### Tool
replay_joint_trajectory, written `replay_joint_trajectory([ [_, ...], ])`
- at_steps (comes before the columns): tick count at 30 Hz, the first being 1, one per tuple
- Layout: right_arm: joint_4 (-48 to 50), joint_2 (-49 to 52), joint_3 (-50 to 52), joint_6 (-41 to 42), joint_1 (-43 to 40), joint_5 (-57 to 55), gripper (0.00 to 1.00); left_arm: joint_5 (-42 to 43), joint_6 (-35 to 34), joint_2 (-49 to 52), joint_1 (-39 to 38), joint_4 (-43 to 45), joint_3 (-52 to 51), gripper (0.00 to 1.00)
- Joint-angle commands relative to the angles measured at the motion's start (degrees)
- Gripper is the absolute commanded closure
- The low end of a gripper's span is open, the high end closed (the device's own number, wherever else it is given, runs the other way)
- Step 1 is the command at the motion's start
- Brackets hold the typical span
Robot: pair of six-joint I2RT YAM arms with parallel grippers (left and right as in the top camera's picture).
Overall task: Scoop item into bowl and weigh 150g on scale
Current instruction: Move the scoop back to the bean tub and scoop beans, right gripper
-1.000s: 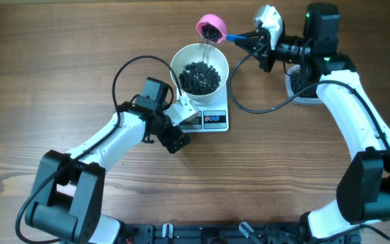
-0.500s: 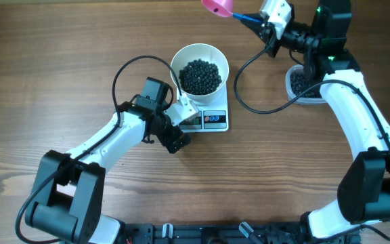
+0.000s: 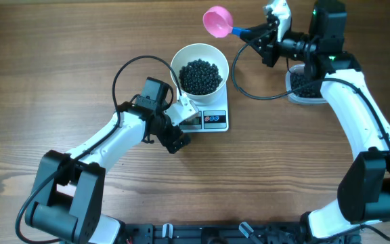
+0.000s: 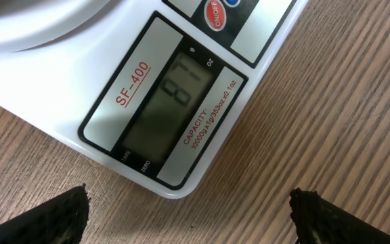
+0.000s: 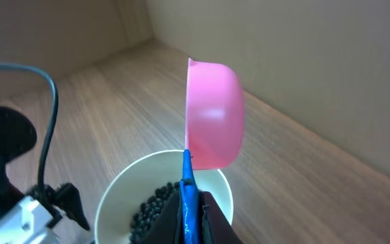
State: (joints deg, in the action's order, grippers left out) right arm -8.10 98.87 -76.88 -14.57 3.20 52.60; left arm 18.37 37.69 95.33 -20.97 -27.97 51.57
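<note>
We see a brown wooden table (image 3: 59, 68), its grain running left to right in the overhead view. Two things rest directly on it. Near the middle sits the white scale (image 3: 212, 120), its display side turned toward the robot; the left wrist view shows that corner lying flat on the wood. To the right, well apart, sits a clear tub (image 3: 294, 95), partly hidden from above.

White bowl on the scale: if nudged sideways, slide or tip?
Probably slides rather than tips: the bowl holds a low heap of black pieces, likely weighting its base. It spans about the full width of the scale, so a push might carry it off the edge.
</note>
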Motion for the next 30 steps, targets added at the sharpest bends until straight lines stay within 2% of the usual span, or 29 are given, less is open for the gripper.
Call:
replay_joint_trajectory([
  [1, 1.25, -1.27, -1.01, 12.98, -3.37, 1.49, 0.96, 1.11, 1.09, 0.48, -0.02, 0.15, -0.26, 0.00],
  [4, 2.49, -1.27, -1.01, 28.11, -7.98, 3.56, 0.96, 1.11, 1.09, 0.48, -0.02, 0.15, -0.26, 0.00],
  [8, 6.19, -1.66, -1.03, 40.26, -16.52, 14.14, 0.96, 1.11, 1.11, 0.48, -0.02, 0.15, -0.26, 0.00],
  [11, 4.37, -2.58, -1.03, 40.04, -22.62, 19.15, 0.96, 1.11, 1.11, 0.48, -0.02, 0.15, -0.26, 0.00],
  [15, -2.34, -2.67, -1.01, 36.81, -28.57, 17.92, 0.96, 1.11, 1.09, 0.48, -0.02, 0.15, -0.26, 0.00],
  [19, -13.29, -2.64, -1.01, 25.51, -32.22, 2.19, 0.96, 1.11, 1.09, 0.48, -0.02, 0.15, -0.26, 0.00],
  [21, -17.68, -2.67, -1.01, 24.96, -33.99, -8.24, 0.96, 1.11, 1.09, 0.48, -0.02, 0.15, -0.26, 0.00],
  [25, -21.75, -2.67, -1.01, 19.30, -37.03, -10.45, 0.96, 1.11, 1.11, 0.48, -0.02, 0.15, -0.26, 0.00],
  [27, -25.18, -2.64, -0.66, 20.55, -38.95, -17.22, 0.96, 1.11, 1.09, 0.48, -0.02, 0.15, -0.26, 0.00],
  [29, -29.31, -2.54, -0.50, 26.93, -41.31, -26.69, 0.96, 1.11, 1.09, 0.48, -0.02, 0.15, -0.26, 0.00],
  [30, -30.38, -2.54, -0.48, 26.49, -42.56, -27.80, 0.96, 1.11, 1.09, 0.48, -0.02, 0.15, -0.26, 0.00],
])
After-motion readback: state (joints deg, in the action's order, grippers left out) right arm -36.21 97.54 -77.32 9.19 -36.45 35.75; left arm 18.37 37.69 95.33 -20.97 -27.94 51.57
